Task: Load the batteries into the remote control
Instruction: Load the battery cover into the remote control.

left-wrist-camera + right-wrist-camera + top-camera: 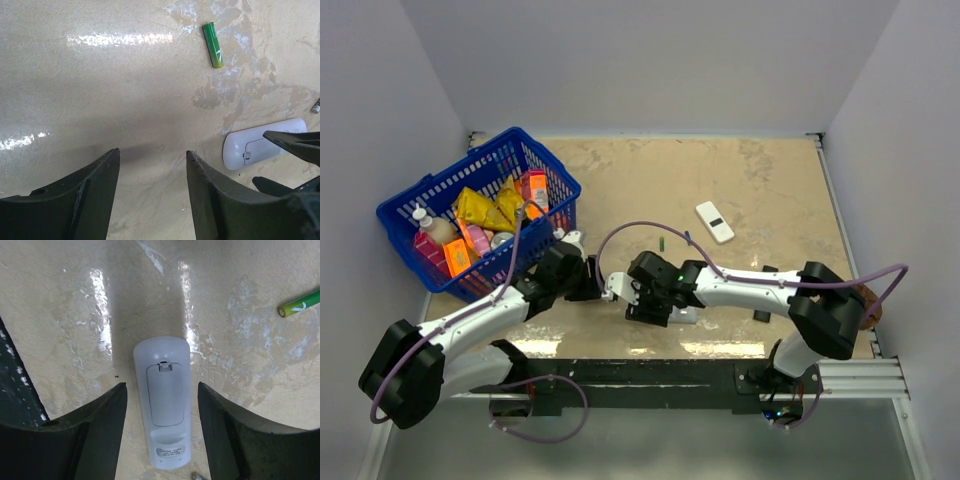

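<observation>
White remote (161,352) lies back-up on the table (60,300), cover (165,397) shut, between the parted, empty right jaws; the left jaws hang parted, empty. Best clamp its sides squarely before freeing the cover; battery (213,45) waits nearby.

Bright, even light came from overhead. Glare streaked the glossy worktop (75,100) in both wrist views, and a soft shadow lay under the left end effector (152,152). The overhead view was sharp, with faint shadows.
</observation>
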{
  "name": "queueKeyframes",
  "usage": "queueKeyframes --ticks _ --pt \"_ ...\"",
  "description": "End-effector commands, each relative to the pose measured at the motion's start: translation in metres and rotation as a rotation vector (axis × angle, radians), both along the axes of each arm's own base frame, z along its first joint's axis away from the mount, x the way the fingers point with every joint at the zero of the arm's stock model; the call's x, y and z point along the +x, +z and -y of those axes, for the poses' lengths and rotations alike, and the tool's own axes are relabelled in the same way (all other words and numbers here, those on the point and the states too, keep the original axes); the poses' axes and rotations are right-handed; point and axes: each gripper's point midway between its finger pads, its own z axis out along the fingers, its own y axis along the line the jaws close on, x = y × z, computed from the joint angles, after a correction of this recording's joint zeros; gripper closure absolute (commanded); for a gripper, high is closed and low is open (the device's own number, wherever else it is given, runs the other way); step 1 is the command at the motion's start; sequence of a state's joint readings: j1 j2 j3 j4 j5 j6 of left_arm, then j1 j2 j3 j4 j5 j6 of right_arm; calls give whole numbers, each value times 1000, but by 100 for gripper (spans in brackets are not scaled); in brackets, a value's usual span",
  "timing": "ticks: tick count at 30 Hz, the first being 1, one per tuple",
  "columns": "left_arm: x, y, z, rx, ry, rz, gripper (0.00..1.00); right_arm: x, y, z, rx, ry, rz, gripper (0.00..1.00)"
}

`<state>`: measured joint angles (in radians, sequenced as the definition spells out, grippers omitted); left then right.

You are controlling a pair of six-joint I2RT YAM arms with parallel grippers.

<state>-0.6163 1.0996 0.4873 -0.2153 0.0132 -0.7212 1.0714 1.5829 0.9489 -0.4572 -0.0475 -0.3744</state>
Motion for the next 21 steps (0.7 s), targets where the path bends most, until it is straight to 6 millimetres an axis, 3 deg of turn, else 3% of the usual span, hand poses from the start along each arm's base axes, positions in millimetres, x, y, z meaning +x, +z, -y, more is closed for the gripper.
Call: queueKeyframes --ticks 1,5,11,14,21 --pt "14 23 5 -14 -21 80 39 1 37 -26 132 0 -7 37" --pt "11 27 16 -50 -87 84 37 1 62 -31 225 -64 -11 34" --pt "4 36 32 -115 -185 95 33 3 71 -26 352 -258 -168 35" --pt "3 36 35 -127 -203 88 31 6 68 -20 394 -365 -212 35" --pt "2 39 35 -128 -204 97 27 10 41 -15 336 -446 -247 37"
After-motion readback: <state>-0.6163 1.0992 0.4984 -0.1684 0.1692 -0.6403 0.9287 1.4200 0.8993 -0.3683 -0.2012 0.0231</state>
